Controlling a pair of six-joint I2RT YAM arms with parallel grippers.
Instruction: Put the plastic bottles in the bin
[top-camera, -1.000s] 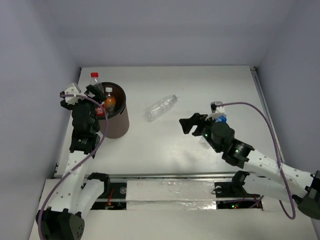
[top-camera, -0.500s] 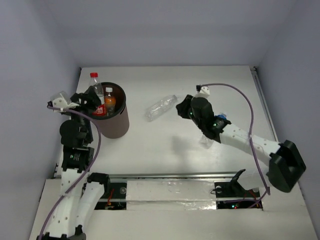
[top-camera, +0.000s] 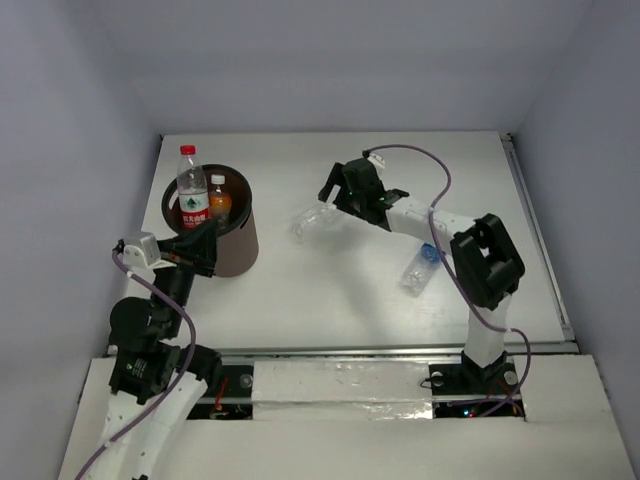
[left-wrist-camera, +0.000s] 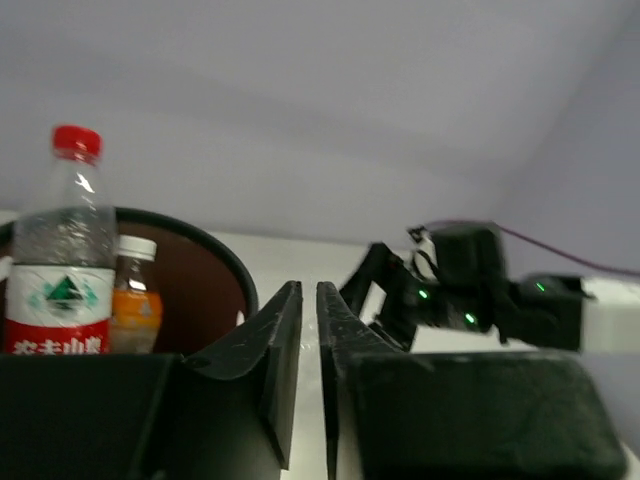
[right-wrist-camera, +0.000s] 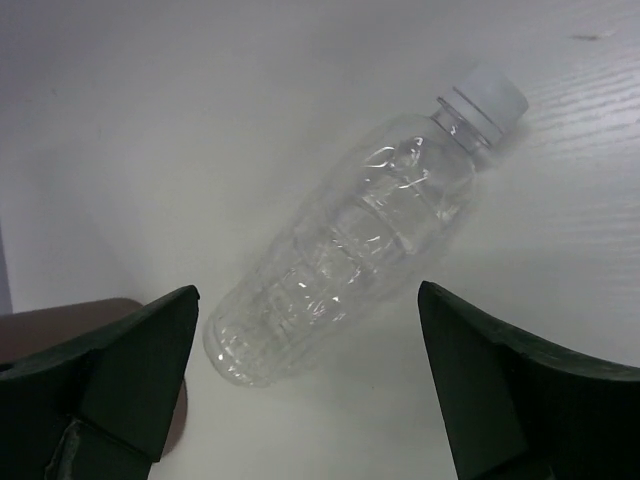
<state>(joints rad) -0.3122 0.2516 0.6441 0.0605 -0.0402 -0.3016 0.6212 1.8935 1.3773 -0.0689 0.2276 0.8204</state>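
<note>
Right gripper (top-camera: 333, 192) hangs spread wide over the plain clear bottle (right-wrist-camera: 340, 260).
That bottle lies on its side on the table (top-camera: 330, 300), right of the bin (top-camera: 238, 252), between the parted fingers and touching neither. Left gripper (top-camera: 203, 246), fingers nearly together on nothing, sits at the bin's near-left wall. The red-capped bottle (top-camera: 192, 190) and orange bottle (top-camera: 219, 202) stand in the bin.
</note>
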